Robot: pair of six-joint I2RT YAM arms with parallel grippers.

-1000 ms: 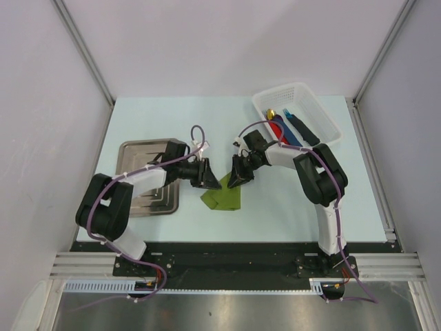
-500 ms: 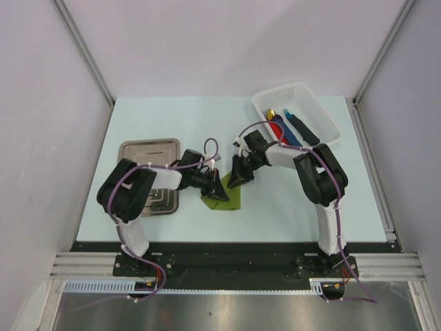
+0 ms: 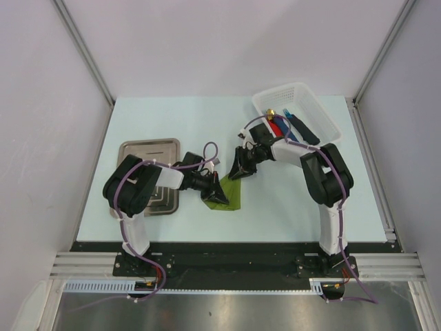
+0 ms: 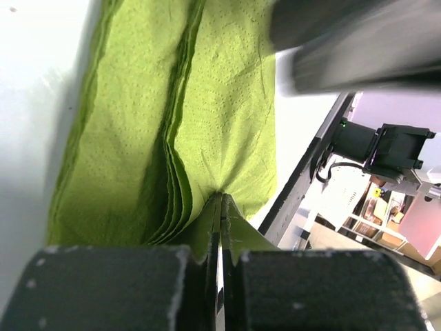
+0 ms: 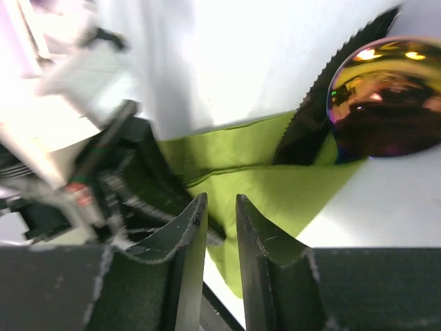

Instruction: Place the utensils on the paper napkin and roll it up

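pale blue table (image 3: 172,117) holds the green paper napkin (image 3: 231,201) in its middle. the left gripper (image 4: 219,207) pinches the napkin's edge tight. the right gripper (image 5: 220,207) sits slightly apart, holding nothing. a shiny spoon (image 5: 386,96) and jagged knife (image 5: 320,114) lie partly on the napkin.

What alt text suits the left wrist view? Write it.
The left gripper is shut on an edge of the green paper napkin, which lies folded in layers on the white table.
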